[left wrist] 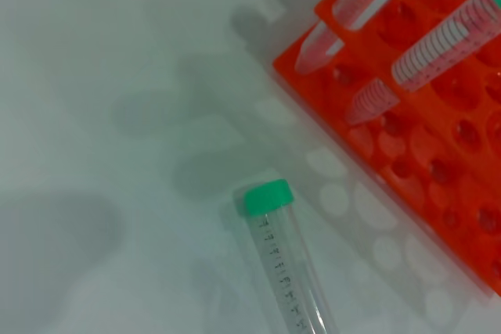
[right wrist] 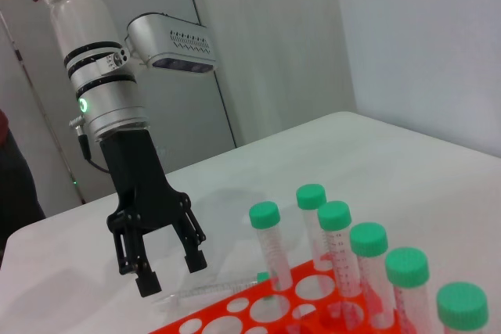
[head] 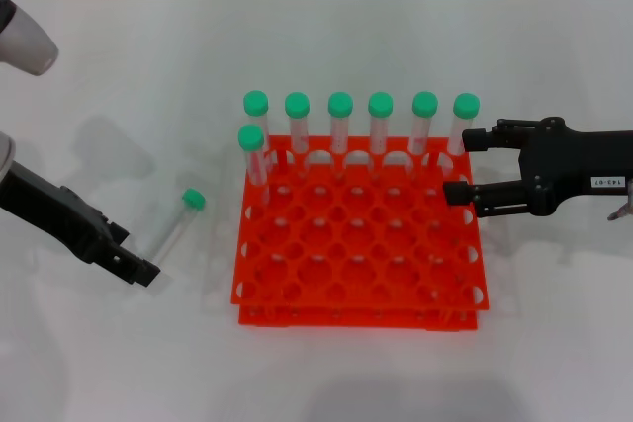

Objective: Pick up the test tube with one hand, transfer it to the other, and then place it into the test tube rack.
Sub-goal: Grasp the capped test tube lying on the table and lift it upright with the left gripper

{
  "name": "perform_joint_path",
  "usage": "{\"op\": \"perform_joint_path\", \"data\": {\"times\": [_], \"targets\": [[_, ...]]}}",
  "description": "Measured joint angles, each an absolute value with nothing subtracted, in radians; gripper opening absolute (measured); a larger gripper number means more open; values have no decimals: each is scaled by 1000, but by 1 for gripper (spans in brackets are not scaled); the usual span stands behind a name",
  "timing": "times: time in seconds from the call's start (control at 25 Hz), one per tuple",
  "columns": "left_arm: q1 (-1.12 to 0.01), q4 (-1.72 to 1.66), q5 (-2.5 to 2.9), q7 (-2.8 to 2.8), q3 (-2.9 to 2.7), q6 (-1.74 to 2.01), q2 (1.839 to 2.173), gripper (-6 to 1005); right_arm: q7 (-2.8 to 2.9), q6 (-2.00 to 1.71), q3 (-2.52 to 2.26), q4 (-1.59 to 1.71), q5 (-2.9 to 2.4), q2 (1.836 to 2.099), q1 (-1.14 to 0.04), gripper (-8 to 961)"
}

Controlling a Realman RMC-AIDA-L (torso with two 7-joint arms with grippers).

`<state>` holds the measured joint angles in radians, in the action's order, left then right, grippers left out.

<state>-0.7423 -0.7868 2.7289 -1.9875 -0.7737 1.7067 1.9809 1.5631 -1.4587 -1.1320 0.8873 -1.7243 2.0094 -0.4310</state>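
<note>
We see the test tube (head: 178,224) lying flat on the white counter (head: 119,96), its green cap (head: 193,199) pointing away from the left tool (head: 136,269) and its clear body running back toward that tool's fingertips. The left tool hangs low over the counter at the tube's bottom end with its two black fingers (right wrist: 149,281) spread apart; in the right wrist view the tube (right wrist: 215,289) lies just beyond them, and we cannot tell whether any finger touches it. The left wrist view looks straight down the tube (left wrist: 286,271), with the cap (left wrist: 266,198) on the far side from the tool and the test tube rack (left wrist: 407,154) off to one side. The orange-red rack (head: 356,244) stands on the counter beside the tube, between the two tools, and holds seven green-capped tubes (head: 340,130) upright along its far rows. The right tool (head: 457,165), marked with a small white label (head: 603,183), hovers at the rack's opposite edge, its fingers wide apart and holding nothing, the nearest upright tube just beside its upper finger.
</note>
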Motion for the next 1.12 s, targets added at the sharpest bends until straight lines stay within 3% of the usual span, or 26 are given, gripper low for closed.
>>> {"op": "perform_joint_path", "data": {"times": [0.92,1.12], "targets": [[-746,-776,2729,-1993,-813,1688,1983,848,1563,-1442,-1132,890,-1720,2009,-431,832],[-750,-770,2729,-1996,-827,1679,1987,664,1563,-1440,-1132,890,-1720,2009,-431,832]]}}
